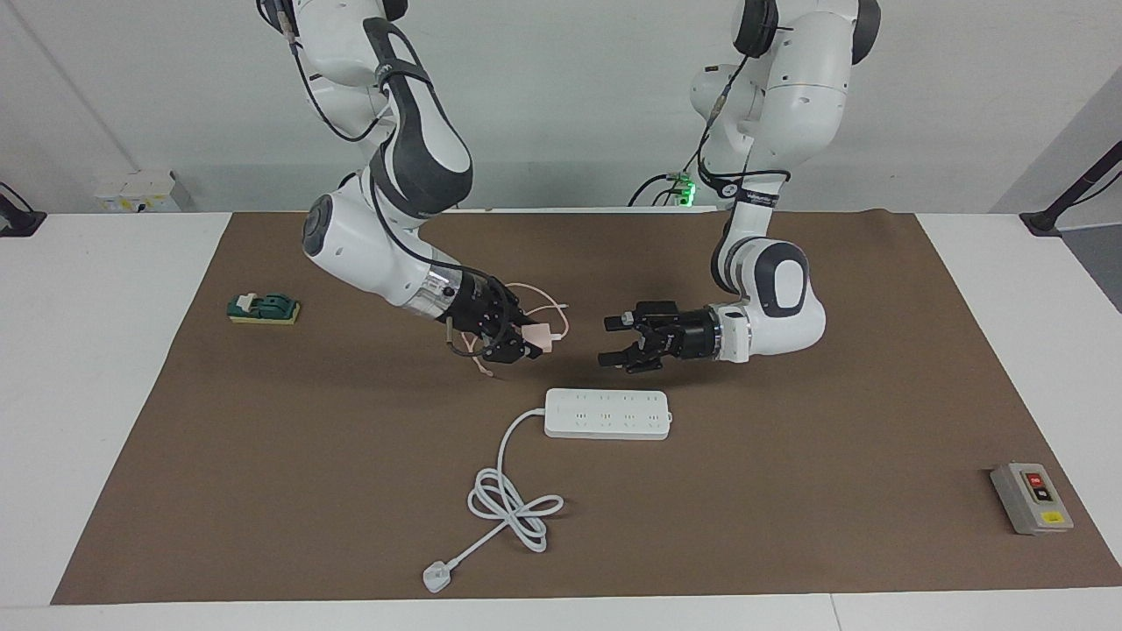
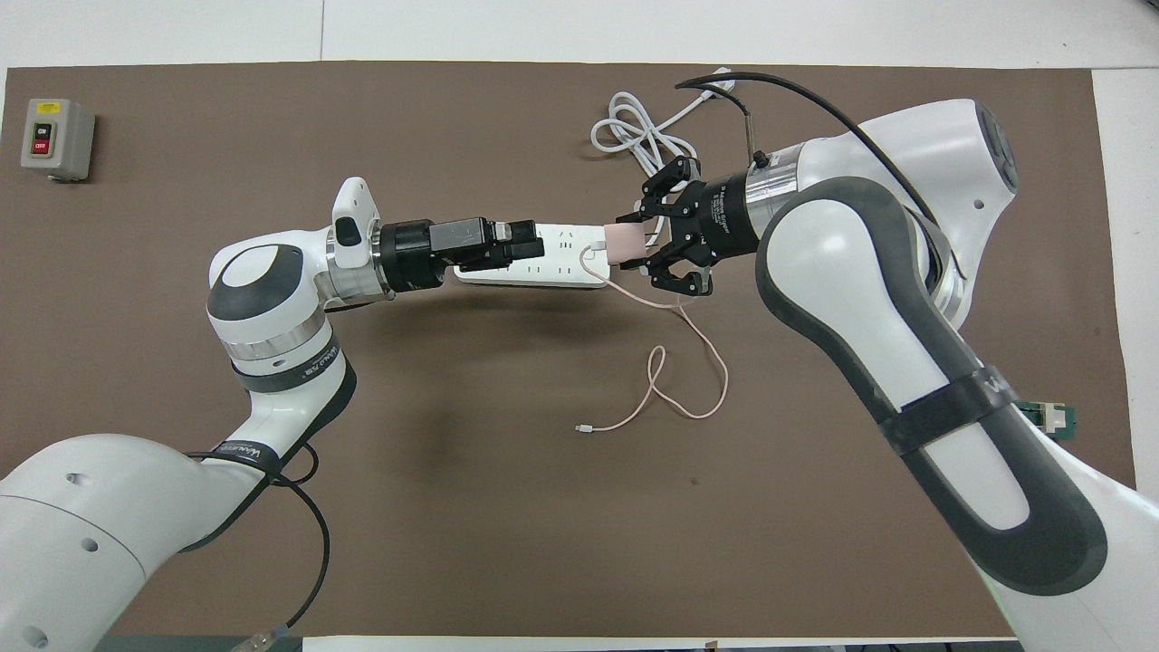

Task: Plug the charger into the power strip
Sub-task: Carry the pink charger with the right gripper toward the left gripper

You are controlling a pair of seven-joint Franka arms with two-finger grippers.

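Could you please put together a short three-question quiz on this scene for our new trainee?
1. True or false: the charger is already plugged into the power strip.
2. Which gripper holds the charger: A) left gripper B) right gripper?
3. Fill in: the left gripper's jaws are ____.

Key: 1 false, it is held up in the air, apart from the strip. 2 B. 3 open, holding nothing.

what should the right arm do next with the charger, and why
Probably carry it on to the left gripper and hand it over. The right gripper holds the charger in the air, short of the strip and sideways; the open left gripper waits over the strip's other end.
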